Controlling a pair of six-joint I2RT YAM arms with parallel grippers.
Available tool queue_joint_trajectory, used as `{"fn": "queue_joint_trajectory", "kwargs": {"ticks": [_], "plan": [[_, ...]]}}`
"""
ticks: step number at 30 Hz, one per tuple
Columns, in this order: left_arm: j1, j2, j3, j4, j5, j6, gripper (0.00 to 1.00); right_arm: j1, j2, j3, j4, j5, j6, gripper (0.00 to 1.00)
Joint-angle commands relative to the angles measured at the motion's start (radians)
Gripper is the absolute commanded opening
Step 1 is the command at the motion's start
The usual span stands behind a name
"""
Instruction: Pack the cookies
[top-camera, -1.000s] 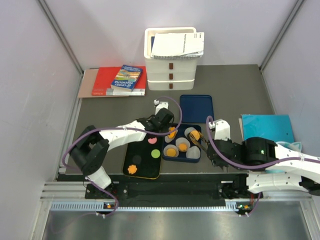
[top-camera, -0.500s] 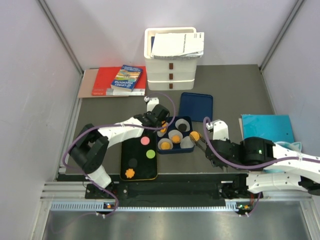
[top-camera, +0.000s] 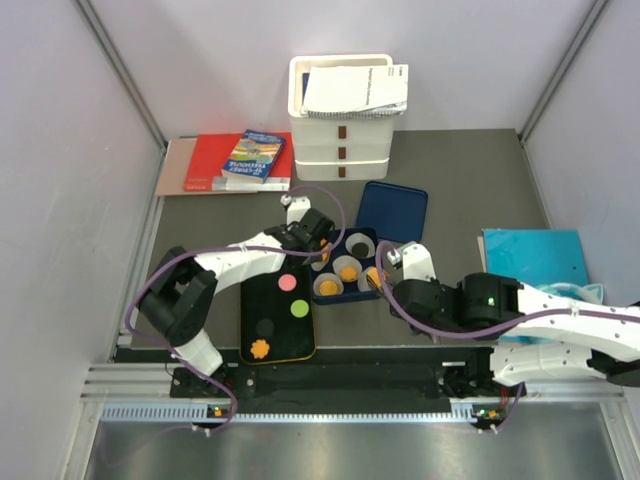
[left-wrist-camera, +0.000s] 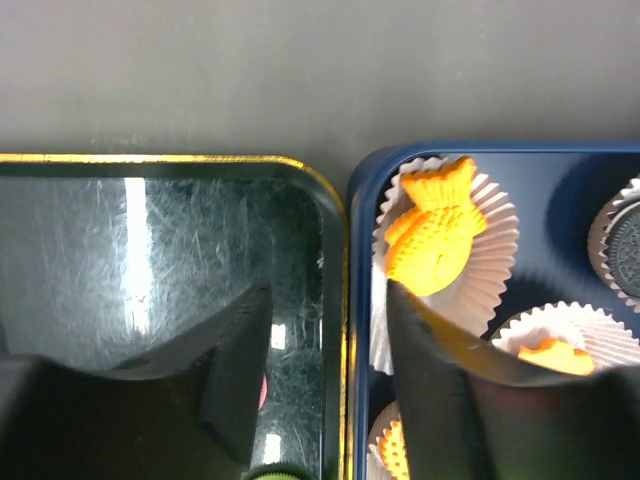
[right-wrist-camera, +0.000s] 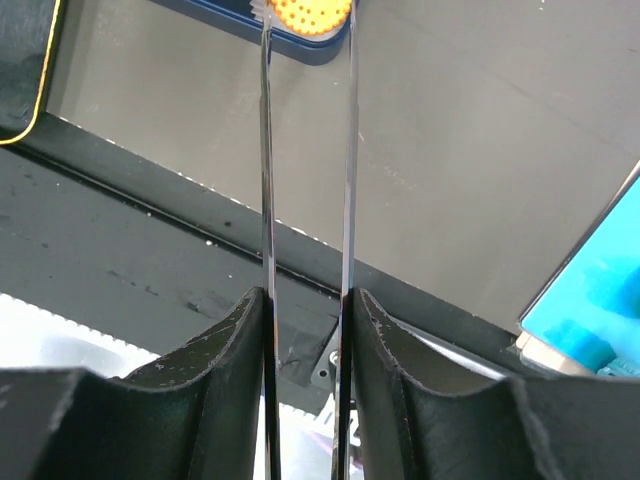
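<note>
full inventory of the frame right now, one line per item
black tray: 1, gold-rimmed, left of centre
blue tray: 1, right of black tray
loose cookies: 4, pink, green, black, orange, on black tray
paper cups: several, white, in blue tray
packed cookies: at least 3 orange, 1 black, in cups
blue lid: 1, behind blue tray
white bins: stack, far centre, papers on top
books: stack, red and blue, far left
teal folder: 1, right side
tweezers: 1, metal, pinching orange cookie at blue tray's corner
left gripper: open, over the trays' adjoining rims
right gripper: shut on tweezers
</note>
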Motion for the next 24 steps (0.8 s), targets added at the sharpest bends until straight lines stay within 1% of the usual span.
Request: {"fn": "queue_joint_trajectory", "kwargs": {"ticks": [1,2,3,7,11,24], "plan": [[0.006,-0.020,0.005,-0.053,-0.021,-0.024,0.59,-0.012,0.033,0.066,0.053,0.036,-0.027,0.21],[0.004,-0.021,0.010,-0.059,-0.027,-0.027,0.61,-0.014,0.040,0.066,0.057,0.036,-0.027,0.21],[0.006,-0.024,0.010,-0.067,-0.032,-0.034,0.68,-0.015,0.050,0.065,0.062,0.034,-0.034,0.21],[0.004,-0.044,0.005,-0.077,-0.058,-0.046,0.79,-0.026,0.060,0.048,0.083,0.031,-0.042,0.21],[0.006,-0.061,-0.002,-0.080,-0.064,-0.055,0.81,-0.066,0.063,0.033,0.119,0.007,-0.054,0.20],[0.004,-0.084,-0.021,-0.102,-0.078,-0.080,0.85,-0.099,0.090,-0.006,0.148,-0.019,-0.079,0.20]]}}
